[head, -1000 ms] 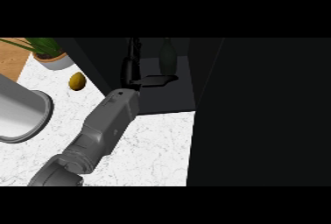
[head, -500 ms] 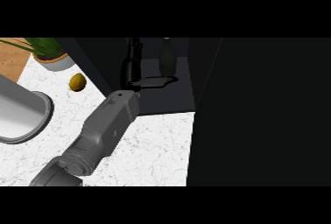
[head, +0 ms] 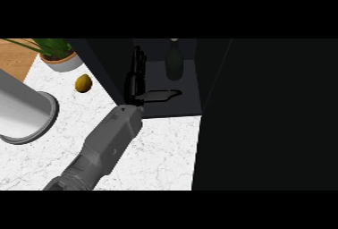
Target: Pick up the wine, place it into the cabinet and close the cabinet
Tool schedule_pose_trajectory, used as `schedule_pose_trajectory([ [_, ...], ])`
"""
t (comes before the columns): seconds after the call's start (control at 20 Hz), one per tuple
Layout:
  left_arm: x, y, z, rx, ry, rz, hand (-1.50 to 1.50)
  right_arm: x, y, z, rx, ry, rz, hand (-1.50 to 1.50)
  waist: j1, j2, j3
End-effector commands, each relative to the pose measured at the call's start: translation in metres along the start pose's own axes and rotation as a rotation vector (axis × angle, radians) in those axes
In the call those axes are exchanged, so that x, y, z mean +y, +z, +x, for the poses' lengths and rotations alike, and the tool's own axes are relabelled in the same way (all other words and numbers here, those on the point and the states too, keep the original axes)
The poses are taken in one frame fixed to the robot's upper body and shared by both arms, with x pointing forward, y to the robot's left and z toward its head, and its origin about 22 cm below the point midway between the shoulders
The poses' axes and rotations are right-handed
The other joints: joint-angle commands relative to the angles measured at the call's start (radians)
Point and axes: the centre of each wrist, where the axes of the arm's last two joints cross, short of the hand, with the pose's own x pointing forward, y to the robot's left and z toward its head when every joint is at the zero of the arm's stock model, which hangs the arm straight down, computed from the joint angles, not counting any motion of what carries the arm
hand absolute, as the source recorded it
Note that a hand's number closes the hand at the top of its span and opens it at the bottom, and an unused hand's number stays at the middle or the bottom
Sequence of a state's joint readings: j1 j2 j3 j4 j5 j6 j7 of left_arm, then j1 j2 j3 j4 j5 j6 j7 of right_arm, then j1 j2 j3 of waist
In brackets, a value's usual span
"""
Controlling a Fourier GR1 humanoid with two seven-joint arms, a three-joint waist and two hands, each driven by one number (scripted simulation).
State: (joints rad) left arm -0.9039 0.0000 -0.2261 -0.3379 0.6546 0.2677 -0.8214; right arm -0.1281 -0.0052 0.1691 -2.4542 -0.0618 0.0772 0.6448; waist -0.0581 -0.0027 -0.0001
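1. At the far left stands a big grey pot (head: 26, 116). Above it there is a plant (head: 56, 51), and a small yellow fruit (head: 82, 83) lies on the white counter (head: 158, 152). None of these is part of the job.

2. Next comes one grey arm (head: 105, 143). It comes up from the lower left and ends at the front of the cabinet (head: 178, 107). I take it to be the left arm, because it is on the left side.

3. The left hand (head: 135, 78) is at the left wall of the cabinet. Its fingers (head: 137, 62) are straight and point up the picture. The thumb (head: 162, 95) sticks out to the right. The hand holds nothing.

4. The wine (head: 174, 62) stands inside the cabinet, near the back. It is upright, with its neck at the top. It is to the right of the fingers and a bit further in. There is a gap between the two, so they do not touch.

5. To the right is a big dark panel (head: 271, 116). It is very dark there, so I am not sure, but it looks like the open door.

6. The wine looks put away, so the door is what is left. The door is on the right of the hand, past the wine. The right hand cannot be seen, so the left hand is the nearer one.
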Motion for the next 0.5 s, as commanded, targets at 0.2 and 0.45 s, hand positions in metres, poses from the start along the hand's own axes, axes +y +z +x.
schedule_pose_trajectory([
  [0.2,-0.036,0.069,0.001,0.051,0.026,-0.02,-1.5,-0.015,0.015,0.01,0.007,0.017,-0.042,-1.5,0.04,-0.005,0.001],
  [0.45,-0.053,0.103,0.015,0.015,0.023,-0.022,-1.5,-0.006,0.024,0.019,-0.006,0.029,-0.04,-1.5,0.055,-0.003,0.0],
])
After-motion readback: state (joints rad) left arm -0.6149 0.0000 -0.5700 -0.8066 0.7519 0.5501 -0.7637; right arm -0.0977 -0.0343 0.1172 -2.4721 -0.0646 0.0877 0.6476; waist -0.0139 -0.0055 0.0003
